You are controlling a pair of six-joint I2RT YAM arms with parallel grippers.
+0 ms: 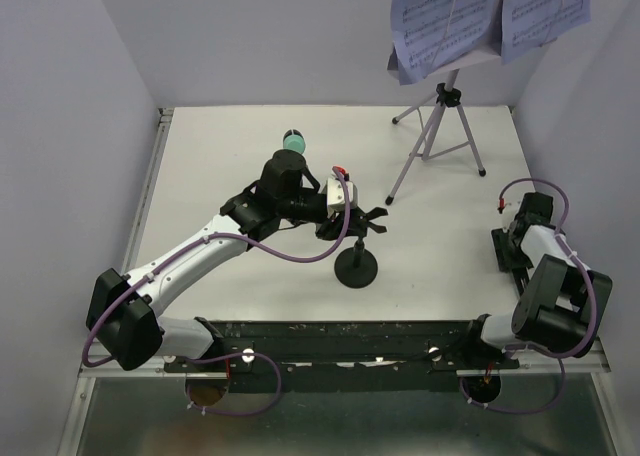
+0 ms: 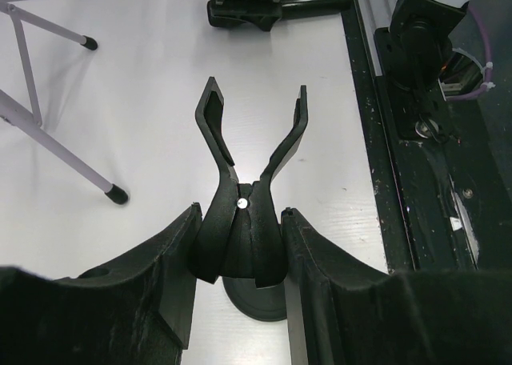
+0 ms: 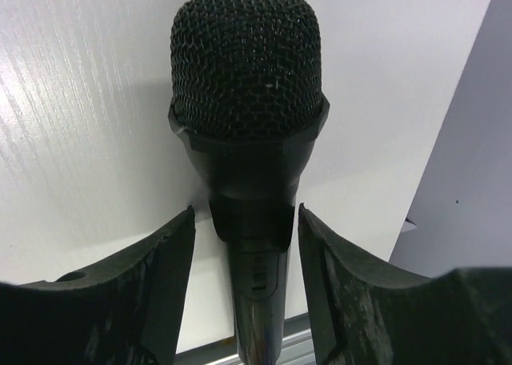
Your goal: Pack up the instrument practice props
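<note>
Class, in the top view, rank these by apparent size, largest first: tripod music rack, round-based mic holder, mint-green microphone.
1. tripod music rack
2. round-based mic holder
3. mint-green microphone, mostly hidden by the left arm, so unsure.

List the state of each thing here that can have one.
Black round-based mic holder: upright, clip empty.
Left gripper: shut on the holder's clip.
Black mesh-headed microphone: lying on the white table, ungripped.
Right gripper: open, fingers straddling it.
Mint-green microphone: upright; support not visible.
Lilac tripod music rack: standing, legs spread.
Printed sheet-music pages: on the rack.
</note>
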